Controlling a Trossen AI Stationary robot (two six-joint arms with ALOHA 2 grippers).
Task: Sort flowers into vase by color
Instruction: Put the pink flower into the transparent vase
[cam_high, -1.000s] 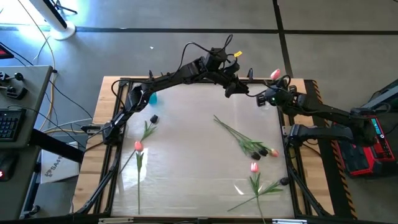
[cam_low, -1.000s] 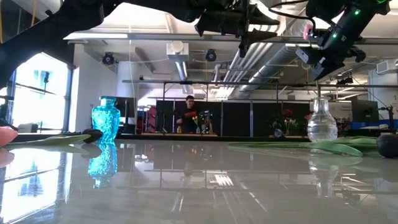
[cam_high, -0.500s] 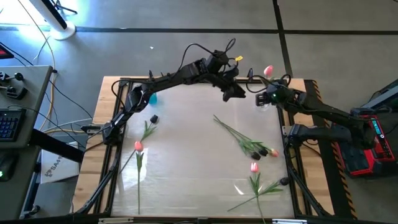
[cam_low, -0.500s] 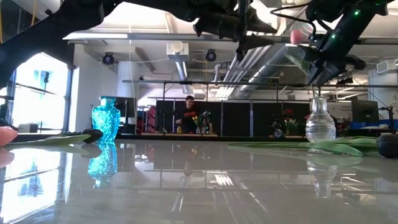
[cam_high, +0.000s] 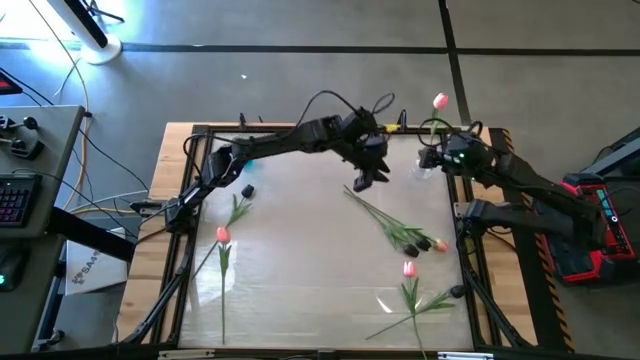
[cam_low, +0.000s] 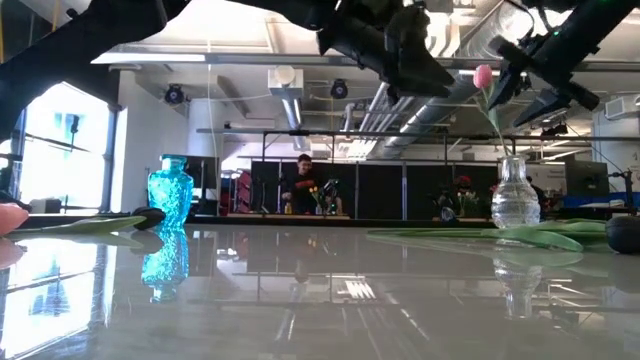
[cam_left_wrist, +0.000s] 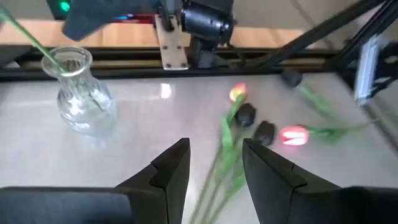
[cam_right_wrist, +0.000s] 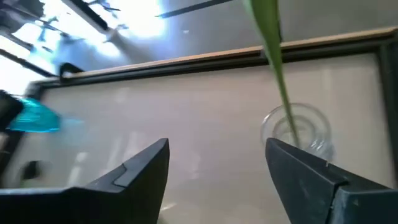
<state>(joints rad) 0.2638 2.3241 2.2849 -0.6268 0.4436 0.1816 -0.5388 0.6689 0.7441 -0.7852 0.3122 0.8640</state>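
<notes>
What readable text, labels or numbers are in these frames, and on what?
None can be read.
White box on the floor left of the table: dark print on it, too small to read.
Keyboard at the left edge: key legends too small to read.
Clear vase, blue vase, both arms: no markings visible.

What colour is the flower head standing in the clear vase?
Pink; the flower head above the clear vase shows best in the low view.

Grey floor (cam_high: 300, 90), ceiling ducts (cam_low: 290, 95), bright window (cam_low: 60, 150).
</notes>
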